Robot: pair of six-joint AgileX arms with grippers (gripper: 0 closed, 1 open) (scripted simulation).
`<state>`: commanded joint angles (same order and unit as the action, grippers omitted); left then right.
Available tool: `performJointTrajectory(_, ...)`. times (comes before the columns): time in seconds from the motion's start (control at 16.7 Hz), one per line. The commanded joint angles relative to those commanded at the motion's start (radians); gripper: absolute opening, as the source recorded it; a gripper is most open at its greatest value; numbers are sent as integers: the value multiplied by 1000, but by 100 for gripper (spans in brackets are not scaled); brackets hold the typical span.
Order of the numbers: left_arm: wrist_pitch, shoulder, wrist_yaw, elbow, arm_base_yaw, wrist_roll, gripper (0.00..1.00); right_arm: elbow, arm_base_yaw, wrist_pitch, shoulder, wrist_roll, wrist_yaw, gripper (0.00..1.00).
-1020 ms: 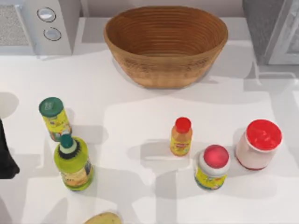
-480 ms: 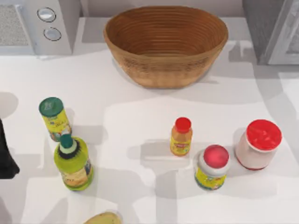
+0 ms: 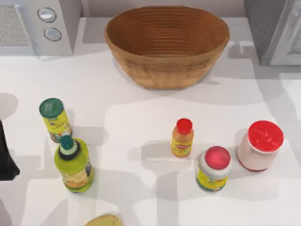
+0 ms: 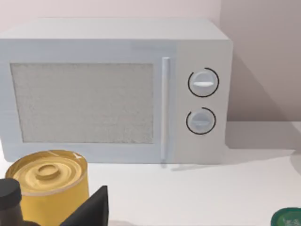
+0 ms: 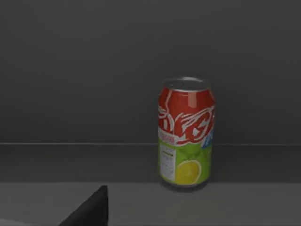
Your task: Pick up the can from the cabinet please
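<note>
Between the earlier top views and this one, only the shadows cast by the moving right arm beside the large grey boxy cabinet (image 3: 270, 30) have shifted; no bottle or jar on the white table (image 3: 141, 103) has been displaced.

In the right wrist view, the red-and-green soda can with a lemon on its label (image 5: 186, 132) is seen upright on a dark grey shelf inside the cabinet, close to the dark back wall. Its long axis is vertical. It lies straight ahead of the right arm's camera — slightly off to one side of centre — so the reach is judged to be a level advance into the cabinet, with the fingers closing across the can's round side. A dark wedge of the right gripper's body is seen at the frame edge; whether its fingers are spread or closed cannot be told.

The left arm is parked well away from the cabinet, facing the light grey microwave (image 4: 117, 89), with a yellow tin (image 4: 47, 186) close below it; its finger state cannot be told either. The right arm is clearly the nearer one.
</note>
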<state>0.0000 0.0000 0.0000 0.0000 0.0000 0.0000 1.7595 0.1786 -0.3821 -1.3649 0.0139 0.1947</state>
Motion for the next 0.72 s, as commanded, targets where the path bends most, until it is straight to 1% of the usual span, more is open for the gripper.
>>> performJointTrajectory(0.36, 0, 0, 0, 0, 0, 0, 100, 48, -9, 123, -188, 0, -1, 100)
performJointTrajectory(0.72, 0, 0, 0, 0, 0, 0, 100, 55, -6, 140, -206, -1, -3, 100)
